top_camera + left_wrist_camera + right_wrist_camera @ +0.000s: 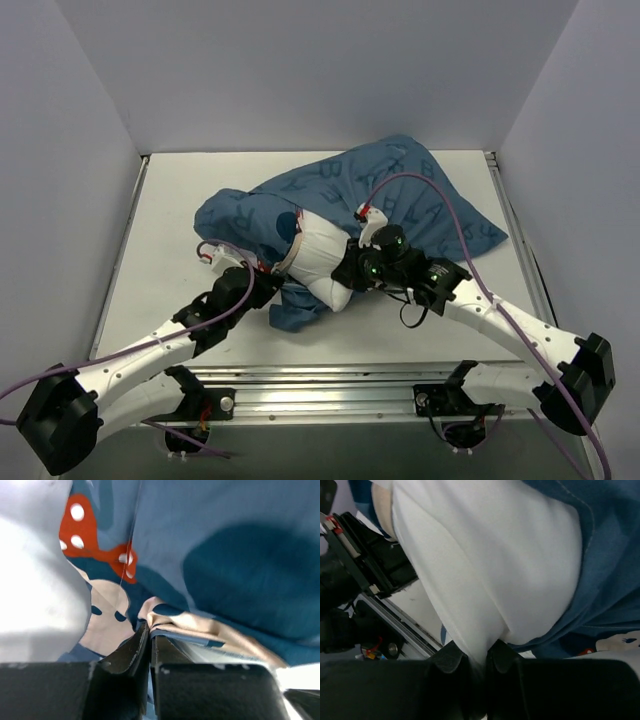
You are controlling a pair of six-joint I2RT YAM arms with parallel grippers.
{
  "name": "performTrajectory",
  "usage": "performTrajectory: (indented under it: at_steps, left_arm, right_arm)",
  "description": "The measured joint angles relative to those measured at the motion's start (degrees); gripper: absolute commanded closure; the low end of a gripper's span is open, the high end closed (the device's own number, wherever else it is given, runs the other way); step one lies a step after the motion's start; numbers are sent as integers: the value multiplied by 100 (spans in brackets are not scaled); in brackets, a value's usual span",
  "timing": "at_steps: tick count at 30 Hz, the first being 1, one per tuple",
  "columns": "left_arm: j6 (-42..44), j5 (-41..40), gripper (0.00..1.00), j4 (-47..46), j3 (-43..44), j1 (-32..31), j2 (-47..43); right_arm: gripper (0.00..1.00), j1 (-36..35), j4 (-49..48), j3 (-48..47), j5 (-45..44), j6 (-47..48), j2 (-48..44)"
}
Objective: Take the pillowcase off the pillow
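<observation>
The blue printed pillowcase (400, 195) lies bunched across the middle and back right of the table. The white pillow (322, 255) sticks out of its open end toward the front. My left gripper (268, 285) is shut on the pillowcase's edge; in the left wrist view its jaws pinch a folded hem (150, 630) beside the red bow print (80, 522). My right gripper (348, 272) is shut on the pillow's protruding end; in the right wrist view the white pillow (490, 555) narrows into the closed jaws (479, 655), with the blue pillowcase (610, 555) at the right.
The white table (170, 250) is walled by white panels at the left, back and right. A metal rail (330, 385) runs along the front edge between the arm bases. The left arm's gripper body shows at the left of the right wrist view (365, 565).
</observation>
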State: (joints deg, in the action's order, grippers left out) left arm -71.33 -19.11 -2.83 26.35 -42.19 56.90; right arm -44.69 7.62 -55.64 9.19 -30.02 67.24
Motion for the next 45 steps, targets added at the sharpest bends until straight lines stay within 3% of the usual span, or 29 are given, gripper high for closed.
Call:
performTrajectory:
  at_steps: [6, 9, 13, 17, 22, 27, 32, 36, 37, 40, 45]
  left_arm:
    - [166, 284, 76, 763, 0, 61, -229]
    - [472, 404, 61, 1054, 0, 120, -306]
    - [1054, 404, 25, 1279, 0, 203, -636]
    - [1665, 407, 20, 1456, 186, -17, -1097]
    - [2218, 114, 20, 1631, 979, -214, -1005]
    - [2564, -275, 25, 1609, 1840, -293, -63]
    - [2806, -518, 33, 1554, 1982, -326, 723]
    - [2855, -702, 51, 1545, 2000, -328, 1091]
    - [2833, -761, 63, 1545, 2011, -326, 1126]
    - [2763, -994, 80, 1585, 2013, -313, 1123]
    - [2367, -1331, 86, 1641, 1674, 57, 876]
  right_arm:
    - [100, 2, -348, 1161, 76, -68, -505]
    - [100, 2, -651, 1589, 118, -173, -494]
    - [100, 2, -769, 1714, 44, -201, -197]
    - [100, -70, -1054, 1661, -133, -160, 210]
    - [100, -352, -1193, 1445, -485, -107, 577]
    - [100, -673, -1222, 1261, -990, -59, 820]
    - [100, -804, -1220, 1198, -1252, -44, 863]
    - [100, -839, -1167, 1137, -1311, -31, 863]
    - [100, -848, -1158, 1115, -1320, -28, 863]
    - [100, -861, -1084, 1029, -1338, -24, 848]
    - [100, -826, -831, 839, -1309, -28, 415]
